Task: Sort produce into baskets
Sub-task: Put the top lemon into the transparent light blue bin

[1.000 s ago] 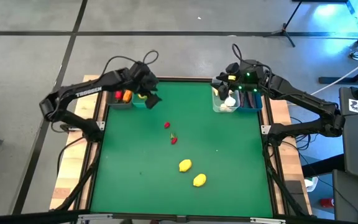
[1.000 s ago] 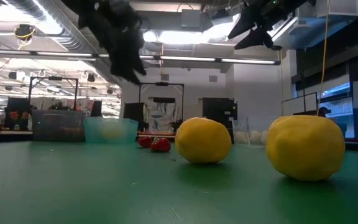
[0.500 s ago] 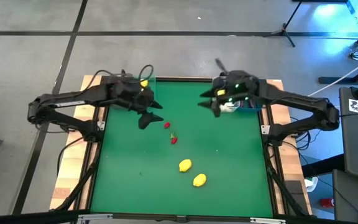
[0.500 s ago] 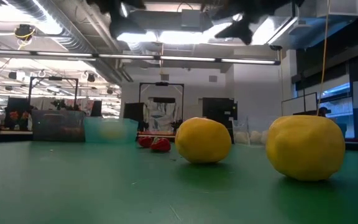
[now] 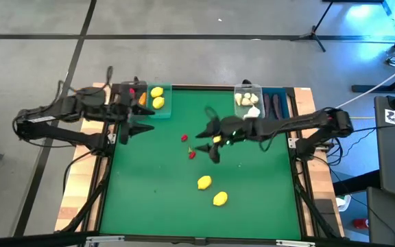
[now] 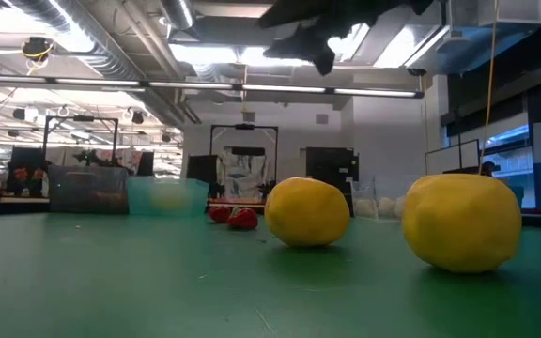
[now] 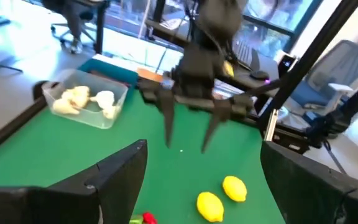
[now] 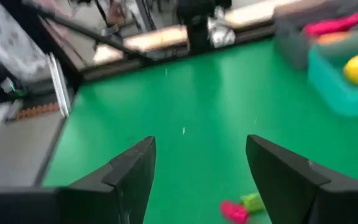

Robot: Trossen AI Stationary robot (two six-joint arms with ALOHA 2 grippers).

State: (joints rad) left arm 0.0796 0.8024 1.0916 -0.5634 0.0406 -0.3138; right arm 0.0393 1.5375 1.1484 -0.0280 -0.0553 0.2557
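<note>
Two yellow lemons [image 5: 204, 182] [image 5: 219, 199] lie on the green table toward its near edge. Two tiny red berries [image 5: 184, 137] [image 5: 192, 154] lie near the middle. My right gripper [image 5: 206, 145] hangs open and empty just right of the berries; it also shows in the left wrist view [image 7: 188, 134]. My left gripper [image 5: 134, 129] is open and empty at the table's left edge, below the teal bin [image 5: 158, 100], which holds two lemons. The dark bin [image 5: 132, 97] holds red and orange pieces. The clear bin [image 5: 247, 103] holds garlic; the blue bin [image 5: 277, 104] holds eggplants.
All four bins stand along the far edge, two at the left and two at the right. A black frame [image 5: 306, 171] runs round the green mat. In the low view the lemons [image 6: 306, 211] [image 6: 463, 222] stand near the camera, the berries [image 6: 233, 216] behind them.
My left gripper has left the teal bin, swung out over the table, then drawn back to the left edge. My right gripper has gone from the clear bin toward the table's middle and near side, up to the berries. The produce on the table has stayed put.
</note>
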